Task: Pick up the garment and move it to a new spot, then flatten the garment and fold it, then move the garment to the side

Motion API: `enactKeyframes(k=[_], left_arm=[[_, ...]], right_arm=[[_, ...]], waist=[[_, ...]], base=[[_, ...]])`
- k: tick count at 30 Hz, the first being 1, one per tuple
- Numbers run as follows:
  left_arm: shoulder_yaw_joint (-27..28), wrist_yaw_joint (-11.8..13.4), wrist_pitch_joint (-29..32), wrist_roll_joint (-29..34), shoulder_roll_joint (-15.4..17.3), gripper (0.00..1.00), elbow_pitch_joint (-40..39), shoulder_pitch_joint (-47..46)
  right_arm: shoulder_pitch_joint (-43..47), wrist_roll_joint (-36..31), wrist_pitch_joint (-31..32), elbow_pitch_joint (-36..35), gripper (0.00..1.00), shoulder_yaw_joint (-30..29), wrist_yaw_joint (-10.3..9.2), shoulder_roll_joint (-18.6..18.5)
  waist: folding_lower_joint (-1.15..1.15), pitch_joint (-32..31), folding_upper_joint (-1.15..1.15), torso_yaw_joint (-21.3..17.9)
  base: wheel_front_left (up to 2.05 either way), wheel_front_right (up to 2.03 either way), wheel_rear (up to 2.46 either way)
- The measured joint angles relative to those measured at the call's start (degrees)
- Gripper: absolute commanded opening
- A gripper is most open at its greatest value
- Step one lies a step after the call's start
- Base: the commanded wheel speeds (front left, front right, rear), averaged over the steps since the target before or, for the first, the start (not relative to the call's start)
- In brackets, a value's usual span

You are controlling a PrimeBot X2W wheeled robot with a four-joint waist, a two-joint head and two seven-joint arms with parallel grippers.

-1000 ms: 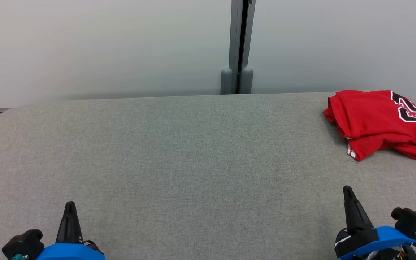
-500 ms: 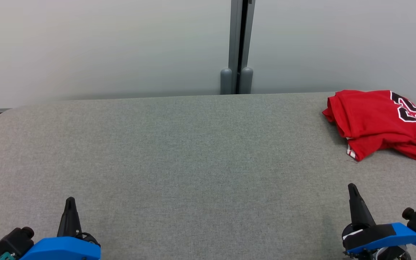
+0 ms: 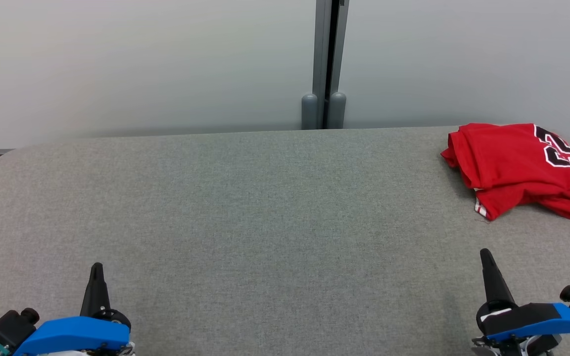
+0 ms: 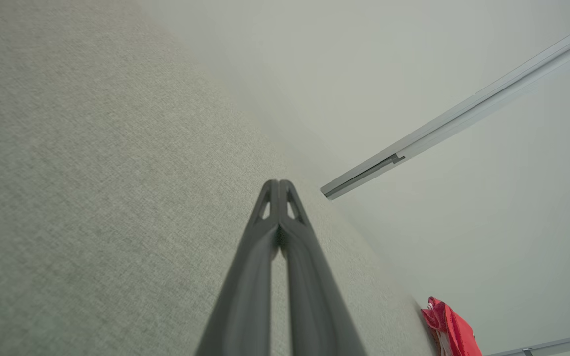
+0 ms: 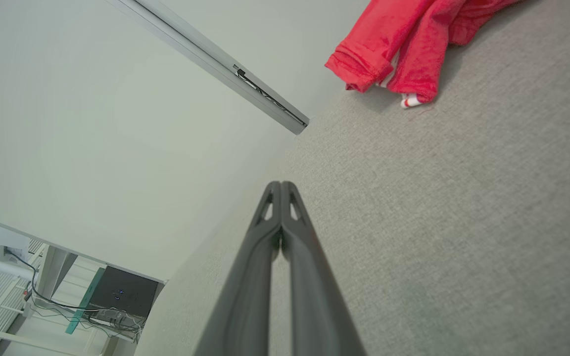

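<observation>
Garment (image 3: 517, 168): red, black-and-white numerals, folded in a loose bundle at the far right of the bench (image 3: 265, 222). It has not moved in the last second.

Left gripper (image 3: 96, 271): fingers pressed together, empty, at the near left. It has slipped slightly back and outward.

Right gripper (image 3: 487, 259): fingers pressed together, empty, at the near right, well apart from the garment. It has slid outward to the right.

Status: both arms appear to be retiring. The garment lies folded and set aside, so the task is judged essentially complete.
</observation>
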Motion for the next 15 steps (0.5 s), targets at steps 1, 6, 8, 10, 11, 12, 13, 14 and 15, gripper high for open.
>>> enactKeyframes(k=[1,6,8,10,11,12,13,14,15], left_arm=[[0.1,0.0,0.1,-0.6,0.0,0.00,0.0,-0.1],[0.5,-0.2,1.0,-4.1,-0.2,0.00,-0.2,-0.8],[0.6,-0.2,1.3,-5.5,-0.3,0.00,-0.3,-0.8],[0.7,-0.3,1.6,-6.8,-0.4,0.00,-0.4,-0.9],[0.7,-0.4,1.7,-7.4,-0.4,0.00,-0.4,-0.9],[0.7,-0.5,1.9,-8.0,-0.5,0.00,-0.5,-0.9],[0.8,-0.5,2.1,-8.7,-0.5,0.00,-0.5,-1.0],[0.8,-0.5,2.2,-9.3,-0.5,0.00,-0.5,-1.0],[0.8,-0.6,2.4,-9.9,-0.6,0.00,-0.6,-1.1]], right_arm=[[0.0,0.6,0.2,-0.1,0.00,-0.1,0.00,0.0],[-0.1,4.0,1.0,-0.5,0.00,-0.2,0.00,0.0],[-0.1,5.4,1.5,-0.7,0.00,-0.3,0.00,0.0],[-0.1,6.6,1.8,-0.8,0.00,-0.4,0.00,0.0],[-0.1,7.2,2.0,-0.9,0.00,-0.4,0.00,0.0],[-0.1,7.8,2.0,-0.9,0.00,-0.4,0.00,0.0],[-0.1,8.4,2.2,-1.0,0.00,-0.5,0.00,0.0],[-0.1,9.1,2.3,-1.1,0.00,-0.5,0.00,0.0],[-0.1,9.7,2.5,-1.1,0.00,-0.6,0.00,0.0]], waist=[[0.00,0.0,0.00,0.0],[0.00,0.0,0.00,0.0],[0.00,0.0,0.00,0.0],[0.00,0.0,0.00,0.0],[0.00,0.0,0.00,-0.1],[0.00,0.0,0.00,-0.1],[0.00,0.0,0.00,-0.1],[0.00,0.0,0.00,-0.1],[0.00,0.0,0.00,-0.1]], base=[[0.00,0.00,0.00],[0.00,0.00,0.00],[0.00,0.00,0.00],[0.00,0.00,0.00],[0.00,0.00,0.00],[0.00,0.00,0.00],[0.00,0.00,0.00],[0.00,0.00,0.00],[0.00,0.00,0.00]])
